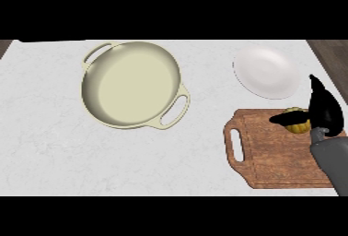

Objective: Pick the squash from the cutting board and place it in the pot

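My right forearm (333, 161) is coming in from the lower right, crossing the near right corner of the cutting board (272, 156). The board is sitting on the white counter (54, 152), handle slot facing left toward the counter's middle. My right hand (319, 110) is sitting over the board's far right corner, thumb reaching left, fingers pointing up and away past the board's far edge. The squash (297, 124) is lying right under that hand on the board's far right part: yellow, ribbed, only partly showing below the thumb, the rest hidden by my palm. Thumb is lying across its top, touching or just above it, I can't tell which; fingers are looking mostly straight rather than curled round it, so I'm calling the hand open, nothing gripped. Further out, the white plate (267, 72) is sitting just beyond the board, apart from it. The pot (132, 84), cream with two loop handles, is sitting well to the left, well apart from squash and hand.
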Robot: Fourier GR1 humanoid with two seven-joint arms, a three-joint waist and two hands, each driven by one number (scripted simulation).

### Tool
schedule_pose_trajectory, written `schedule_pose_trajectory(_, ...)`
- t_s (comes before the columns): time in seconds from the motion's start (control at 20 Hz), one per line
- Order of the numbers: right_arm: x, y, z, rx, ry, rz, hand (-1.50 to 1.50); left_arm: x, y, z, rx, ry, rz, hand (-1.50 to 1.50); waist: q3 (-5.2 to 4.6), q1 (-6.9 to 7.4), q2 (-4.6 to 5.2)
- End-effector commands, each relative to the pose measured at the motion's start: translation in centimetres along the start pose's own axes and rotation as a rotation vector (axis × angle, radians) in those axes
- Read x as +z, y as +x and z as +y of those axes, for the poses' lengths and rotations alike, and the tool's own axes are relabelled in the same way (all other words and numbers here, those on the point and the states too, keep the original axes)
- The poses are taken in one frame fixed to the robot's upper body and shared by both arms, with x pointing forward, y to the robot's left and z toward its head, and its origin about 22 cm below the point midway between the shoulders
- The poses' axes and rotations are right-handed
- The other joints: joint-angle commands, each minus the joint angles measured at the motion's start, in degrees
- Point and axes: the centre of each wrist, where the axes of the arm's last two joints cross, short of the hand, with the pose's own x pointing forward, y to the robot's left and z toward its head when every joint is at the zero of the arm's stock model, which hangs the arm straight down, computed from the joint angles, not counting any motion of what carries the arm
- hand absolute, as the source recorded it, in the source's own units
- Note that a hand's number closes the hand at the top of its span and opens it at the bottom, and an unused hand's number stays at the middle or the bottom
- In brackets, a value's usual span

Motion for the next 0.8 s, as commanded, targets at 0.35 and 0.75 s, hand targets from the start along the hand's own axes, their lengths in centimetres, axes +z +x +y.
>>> schedule_pose_trajectory(0.35, -0.2, 1.1, 0.1, 0.143, 0.053, 0.148, -1.50, -4.0, 9.6, 0.7, -0.116, 0.003, -0.481, 0.00, 0.39, -1.50, -0.49)
schedule_pose_trajectory(0.75, 0.8, 1.7, -0.2, 0.096, 0.042, 0.102, -1.50, -4.1, 9.3, 0.2, -0.090, 0.005, -0.491, 0.00, 0.56, -2.94, -0.85)
